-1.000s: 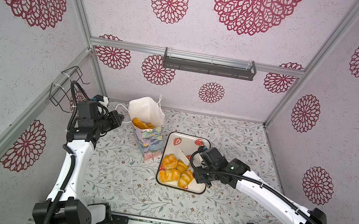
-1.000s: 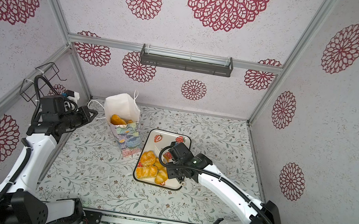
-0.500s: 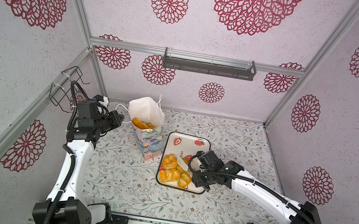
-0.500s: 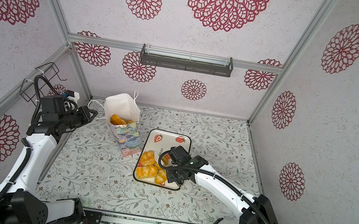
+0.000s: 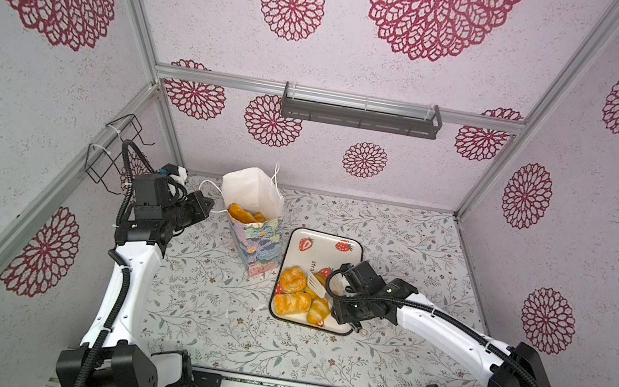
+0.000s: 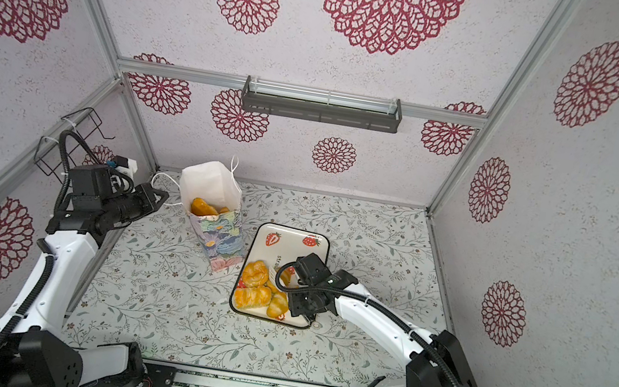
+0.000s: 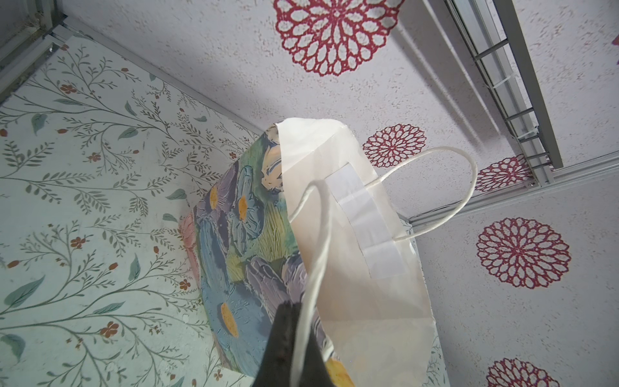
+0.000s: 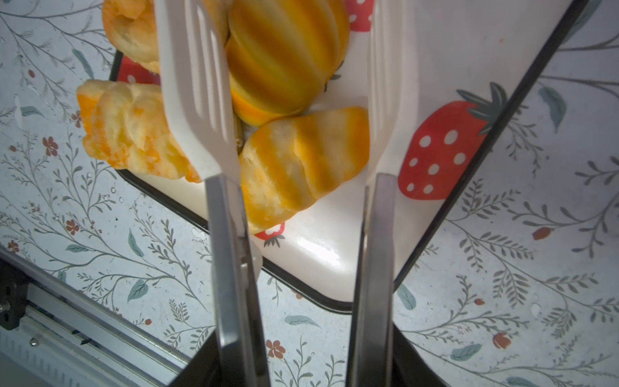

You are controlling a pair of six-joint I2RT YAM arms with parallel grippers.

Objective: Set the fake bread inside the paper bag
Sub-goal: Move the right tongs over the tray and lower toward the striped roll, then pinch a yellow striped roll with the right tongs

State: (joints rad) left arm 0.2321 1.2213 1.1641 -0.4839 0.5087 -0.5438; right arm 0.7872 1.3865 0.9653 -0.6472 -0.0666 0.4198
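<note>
My right tool [image 5: 340, 292] is clamped on a pair of white tongs [image 8: 197, 100]. The tongs stand wide, their 2 blades straddling a striped roll [image 8: 301, 160] on the strawberry tray [image 5: 327, 243], just right of centre in both top views. The rest of the fake bread [image 5: 291, 303] lies bunched at the tray's lower end, the pieces touching each other. At least 2 more pieces [image 5: 241, 214] show inside the paper bag [image 5: 257, 245], which stands just left of the tray. My left tool [image 5: 207, 203], at mid-left, is pinched shut on the bag's cord handle [image 7: 321, 261].

Here is what I think could go wrong:
- A ridged croissant [image 8: 284, 60] also sits between the blades, touching the roll. Closing here may pinch 2 pieces, or squeeze 1 out sideways.
- The pastries look glossy and rounded, and the blades are smooth. A light squeeze could let the roll slip out over the tabletop [image 5: 217, 314] on the way to the bag.
- One blade lies against the braided piece [image 8: 134, 134], so opening wider may shove it over the tray's rim.
- The bag is tall and light. If I tug the cord, it may tip or its mouth may fold, and the tongs could then catch the rim.
</note>
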